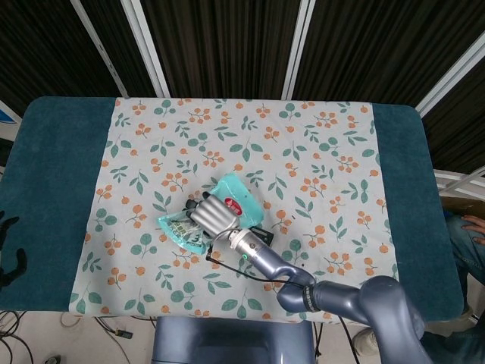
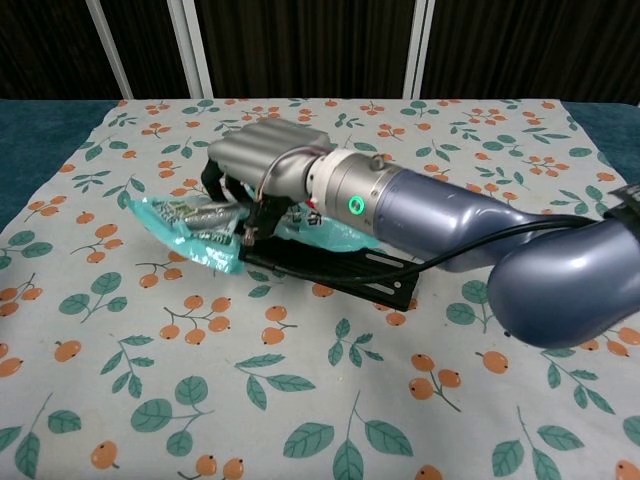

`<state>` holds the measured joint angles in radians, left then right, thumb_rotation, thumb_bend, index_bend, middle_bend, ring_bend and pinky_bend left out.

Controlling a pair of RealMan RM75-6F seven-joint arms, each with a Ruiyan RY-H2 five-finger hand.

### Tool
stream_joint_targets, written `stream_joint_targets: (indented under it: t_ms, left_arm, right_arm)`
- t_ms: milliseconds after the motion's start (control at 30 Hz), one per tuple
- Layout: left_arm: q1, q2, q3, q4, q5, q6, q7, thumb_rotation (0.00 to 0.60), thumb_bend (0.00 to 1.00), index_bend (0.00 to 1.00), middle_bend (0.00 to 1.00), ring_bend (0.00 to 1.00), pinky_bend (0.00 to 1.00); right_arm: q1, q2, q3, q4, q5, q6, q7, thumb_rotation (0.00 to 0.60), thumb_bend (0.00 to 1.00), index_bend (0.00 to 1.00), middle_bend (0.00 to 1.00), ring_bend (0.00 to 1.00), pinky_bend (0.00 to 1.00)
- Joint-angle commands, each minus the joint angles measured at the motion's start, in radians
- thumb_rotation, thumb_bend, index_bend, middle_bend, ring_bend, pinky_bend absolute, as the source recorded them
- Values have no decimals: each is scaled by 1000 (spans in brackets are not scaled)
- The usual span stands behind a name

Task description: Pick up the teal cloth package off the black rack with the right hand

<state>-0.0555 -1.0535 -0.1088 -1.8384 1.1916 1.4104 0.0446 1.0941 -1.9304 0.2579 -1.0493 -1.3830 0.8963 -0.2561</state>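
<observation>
Our right hand (image 2: 262, 160) lies over the teal package (image 2: 190, 228), fingers curled down onto it, though we cannot tell whether they truly grip; the package is at the black rack (image 2: 340, 268), overhanging toward nine o'clock; it looks light, soft and slippery, best pinched mid-body.

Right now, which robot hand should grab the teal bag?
The right hand. It is already over the teal package at the black rack. The left hand is way off at the table's edge.
</observation>
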Motion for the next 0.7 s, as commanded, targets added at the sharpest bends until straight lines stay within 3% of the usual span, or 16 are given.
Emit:
stream_joint_targets:
  t_ms: [33, 433, 567, 700]
  left_arm:
    - [0, 0, 0, 0, 0, 1, 1, 600, 577, 150, 0, 0, 0]
    - [1, 0, 1, -2, 0, 3, 1, 600, 577, 153, 0, 0, 0]
    - [1, -1, 1, -3, 2, 4, 3, 600, 577, 154, 0, 0, 0]
    - [1, -1, 3, -4, 4, 5, 5, 600, 577, 155, 0, 0, 0]
  right_arm:
    - [-33, 62, 34, -57, -3, 60, 32, 600, 465, 873, 698, 614, 369]
    - [-162, 263, 158, -225, 55, 268, 107, 600, 468, 873, 698, 614, 369]
    - [-224, 327, 206, -306, 113, 303, 214, 600, 468, 873, 698, 613, 369]
    - [-278, 398, 244, -395, 182, 264, 386, 600, 468, 872, 692, 611, 369]
